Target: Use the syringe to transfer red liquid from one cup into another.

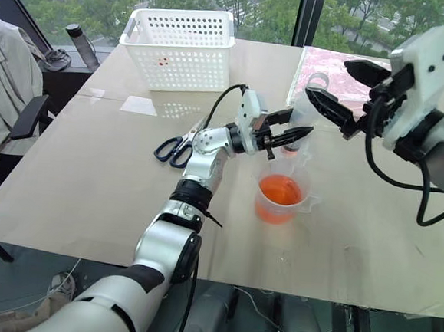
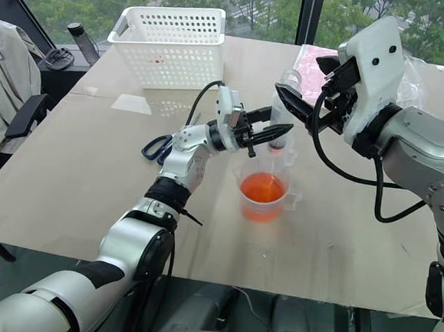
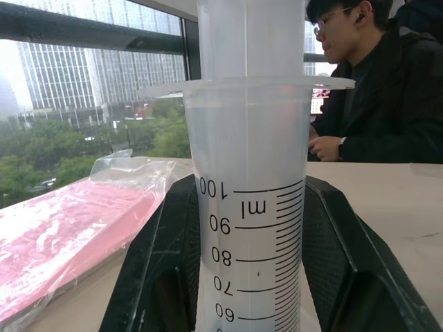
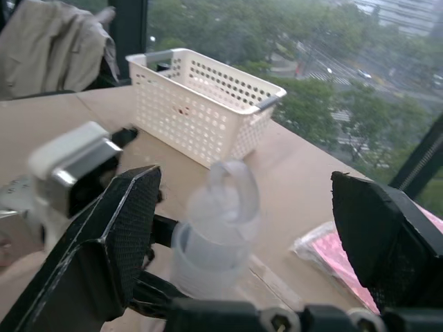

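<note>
My left gripper is shut on the barrel of the clear syringe and holds it upright, one black finger on each side of the printed scale. Its thin tip points down into the handled cup, which holds the orange-red liquid. My right gripper comes in from the right at the syringe's top. It is open, one finger on each side of the plunger's ring, not touching it. I cannot make out the smaller cup.
A white basket stands at the table's far side, black-handled scissors lie left of my left arm, and a pink packet lies at the far right. A seated person is beyond the table. A chair with a jacket stands left.
</note>
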Robot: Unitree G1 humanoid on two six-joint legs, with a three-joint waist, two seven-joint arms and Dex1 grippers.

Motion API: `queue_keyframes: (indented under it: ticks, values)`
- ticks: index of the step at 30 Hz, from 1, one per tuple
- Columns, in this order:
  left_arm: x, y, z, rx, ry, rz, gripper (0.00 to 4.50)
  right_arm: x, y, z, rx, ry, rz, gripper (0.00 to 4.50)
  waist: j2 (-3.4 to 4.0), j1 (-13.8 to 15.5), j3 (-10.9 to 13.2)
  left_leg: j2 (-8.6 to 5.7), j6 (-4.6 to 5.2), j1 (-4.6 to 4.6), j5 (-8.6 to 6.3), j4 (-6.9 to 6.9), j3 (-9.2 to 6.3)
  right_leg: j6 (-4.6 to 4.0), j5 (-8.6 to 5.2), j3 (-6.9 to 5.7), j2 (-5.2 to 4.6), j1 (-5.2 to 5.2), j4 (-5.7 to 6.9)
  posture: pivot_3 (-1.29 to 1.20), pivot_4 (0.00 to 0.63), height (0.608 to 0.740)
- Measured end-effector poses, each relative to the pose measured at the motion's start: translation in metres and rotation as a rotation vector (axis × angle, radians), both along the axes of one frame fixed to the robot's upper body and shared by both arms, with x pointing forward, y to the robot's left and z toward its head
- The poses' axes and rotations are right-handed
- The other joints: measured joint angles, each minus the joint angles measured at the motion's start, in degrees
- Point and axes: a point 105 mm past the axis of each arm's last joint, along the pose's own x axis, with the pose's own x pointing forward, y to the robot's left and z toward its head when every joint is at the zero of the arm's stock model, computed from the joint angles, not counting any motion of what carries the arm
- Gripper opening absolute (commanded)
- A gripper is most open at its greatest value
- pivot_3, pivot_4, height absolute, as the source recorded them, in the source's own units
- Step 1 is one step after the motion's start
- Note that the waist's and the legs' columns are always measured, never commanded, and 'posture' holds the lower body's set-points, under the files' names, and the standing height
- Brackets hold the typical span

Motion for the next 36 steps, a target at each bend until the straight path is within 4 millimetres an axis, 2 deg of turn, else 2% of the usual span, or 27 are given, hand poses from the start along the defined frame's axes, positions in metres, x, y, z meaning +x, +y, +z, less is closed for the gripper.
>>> queue_keyframes:
  ticks: [2, 5, 6, 8, 21, 27, 36]
  values:
    - [0.0, 0.0, 0.0, -0.003, 0.001, 0.004, 1.4, 0.004, -0.003, -0.002, -0.001, 0.006, -0.028, 2.49, 0.01, 0.0, 0.0, 0.0, 0.0, 0.01, 0.0, 0.0, 0.0, 0.0, 0.0, 0.01, 0.0, -0.01, 0.02, 0.0, 0.15, 0.74]
    - [0.0, 0.0, -0.001, -0.008, 0.004, 0.011, 1.4, 0.004, 0.004, -0.003, 0.01, 0.014, -0.005, 1.22, 0.01, -0.2, 0.0, 0.0, 0.0, 0.01, 0.0, 0.0, 0.01, 0.0, 0.0, 0.03, 0.0, -0.01, 0.03, 0.0, 0.15, 0.74]
    - [0.001, 0.0, -0.001, -0.009, 0.005, 0.013, 1.4, 0.004, 0.005, -0.004, 0.01, 0.015, -0.001, 0.62, 0.02, -0.2, 0.0, 0.0, 0.0, 0.02, 0.0, 0.0, 0.01, 0.0, 0.0, 0.03, 0.0, 0.0, 0.04, 0.0, 0.15, 0.74]
    - [0.001, 0.0, -0.001, -0.011, 0.008, 0.019, 1.4, 0.004, 0.008, -0.005, 0.006, 0.017, 0.008, 0.02, 0.02, -0.2, 0.0, 0.0, 0.0, 0.02, 0.0, 0.01, 0.01, 0.0, 0.0, 0.02, 0.0, -0.01, 0.04, 0.0, 0.15, 0.74]
    - [0.001, 0.003, -0.003, -0.018, 0.048, 0.015, 1.4, 0.008, 0.023, -0.006, -0.036, 0.01, 0.037, 0.02, 0.03, -0.2, 0.0, 0.0, 0.0, 0.02, 0.0, 0.02, 0.01, 0.0, 0.0, 0.02, 0.0, -0.03, 0.07, 0.0, 0.15, 0.74]
    - [0.003, 0.001, -0.005, -0.027, 0.115, 0.0, 1.4, 0.008, 0.027, -0.018, -0.109, -0.011, 0.044, 0.02, 0.03, -0.3, 0.0, -0.01, 0.0, 0.02, 0.0, 0.02, 0.01, 0.0, 0.0, 0.03, 0.01, -0.04, 0.08, 0.0, 0.15, 0.74]
    - [0.006, 0.004, -0.008, -0.007, 0.139, 0.016, 1.4, 0.012, 0.03, -0.038, -0.047, 0.008, 0.051, 0.02, 0.03, -0.3, 0.0, -0.01, -0.01, 0.02, 0.01, 0.04, 0.01, 0.0, 0.0, 0.03, 0.0, -0.04, 0.1, 0.0, 0.15, 0.74]
